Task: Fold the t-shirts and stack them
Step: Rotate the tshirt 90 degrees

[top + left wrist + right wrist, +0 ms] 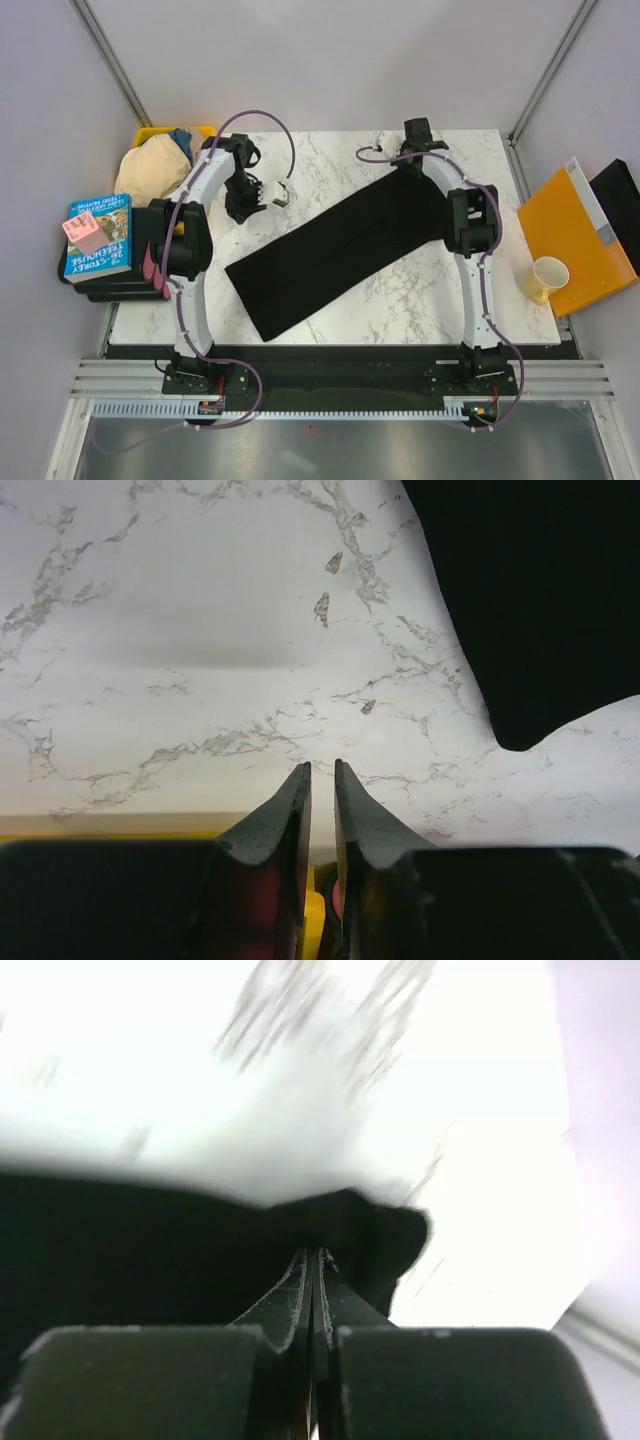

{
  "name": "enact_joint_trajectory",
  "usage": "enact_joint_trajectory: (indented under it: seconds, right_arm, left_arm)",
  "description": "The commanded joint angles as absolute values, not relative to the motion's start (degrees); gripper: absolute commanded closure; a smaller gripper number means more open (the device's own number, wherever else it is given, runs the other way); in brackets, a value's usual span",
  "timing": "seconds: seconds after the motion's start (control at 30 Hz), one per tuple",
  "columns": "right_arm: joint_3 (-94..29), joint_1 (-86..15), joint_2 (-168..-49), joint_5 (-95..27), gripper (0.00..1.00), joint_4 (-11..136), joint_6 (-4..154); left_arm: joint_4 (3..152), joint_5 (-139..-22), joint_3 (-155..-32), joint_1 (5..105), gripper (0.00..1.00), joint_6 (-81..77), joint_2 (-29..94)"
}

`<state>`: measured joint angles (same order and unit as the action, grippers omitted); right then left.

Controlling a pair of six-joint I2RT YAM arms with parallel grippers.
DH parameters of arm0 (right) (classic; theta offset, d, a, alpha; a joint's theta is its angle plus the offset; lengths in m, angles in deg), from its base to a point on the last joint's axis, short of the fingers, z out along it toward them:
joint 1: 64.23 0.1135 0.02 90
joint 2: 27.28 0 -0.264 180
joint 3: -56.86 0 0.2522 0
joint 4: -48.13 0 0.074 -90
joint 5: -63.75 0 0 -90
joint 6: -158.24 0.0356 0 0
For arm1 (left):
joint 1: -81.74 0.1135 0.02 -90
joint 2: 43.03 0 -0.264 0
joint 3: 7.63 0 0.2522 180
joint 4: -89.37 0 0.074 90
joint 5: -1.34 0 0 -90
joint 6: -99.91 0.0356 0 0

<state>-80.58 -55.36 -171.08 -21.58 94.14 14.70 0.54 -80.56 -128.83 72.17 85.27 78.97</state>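
The black t-shirt [330,245] lies folded into a long band, slanting across the marble tabletop [400,300] from its near end on the left to its far end on the right. Nearest to us, that broad near end rests flat between the two arms.

Off the tabletop's right side we see a yellow cup [548,278] standing beside an orange folder [575,240]. Off the left side sits a stack of books [98,235].

Farther back, the left tool [320,770] hangs over bare marble to the left of the shirt. Its fingers stand a narrow slit apart with nothing between them. A curved edge of the black cloth shows ahead of it and to one side, well apart from the tips.

At the far edge, the right tool [315,1253] has its fingers pressed together on the shirt's far end. The cloth bunches around the tips; this view is blurred.

In the far left corner a yellow bin [150,132] holds the beige t-shirt [155,168], heaped and spilling over the near rim. The blue t-shirt [182,136] is tucked behind it.
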Motion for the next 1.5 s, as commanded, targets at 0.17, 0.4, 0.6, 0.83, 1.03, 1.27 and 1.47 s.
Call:
enact_joint_trajectory:
  seconds: [0.17,0.4,0.6,0.83,1.03,1.27,1.47]
  right_arm:
    - [-84.87,-50.26,-174.24,-11.41,1.0,55.94,24.89]
    - [-77.14,-50.25,-158.51,-11.54,1.0,68.16,33.96]
    - [-69.79,-51.04,-152.09,-27.64,1.0,101.85,26.86]
    - [-61.84,-53.59,-151.8,-30.38,1.0,107.58,26.31]
    - [-66.94,-53.77,-158.66,-31.52,1.0,109.26,27.19]
    - [-75.28,-53.68,-167.36,-28.81,1.0,108.38,27.46]
    - [-83.54,-53.16,-174.75,-23.99,1.0,101.8,25.44]
  left_arm:
    - [3.72,-78.29,-125.99,70.93,0.78,83.48,76.15]
    - [5.04,-76.44,-125.72,70.75,0.78,84.88,76.41]
    - [5.04,-75.83,-127.12,69.87,0.8,86.11,77.21]
    - [4.95,-77.49,-128.27,69.61,0.83,87.26,78.0]
    - [5.12,-78.64,-128.1,70.05,0.85,87.52,77.3]
    - [5.91,-78.73,-125.02,70.22,0.85,86.38,75.01]
    - [6.88,-79.25,-122.91,70.4,0.85,85.59,73.87]
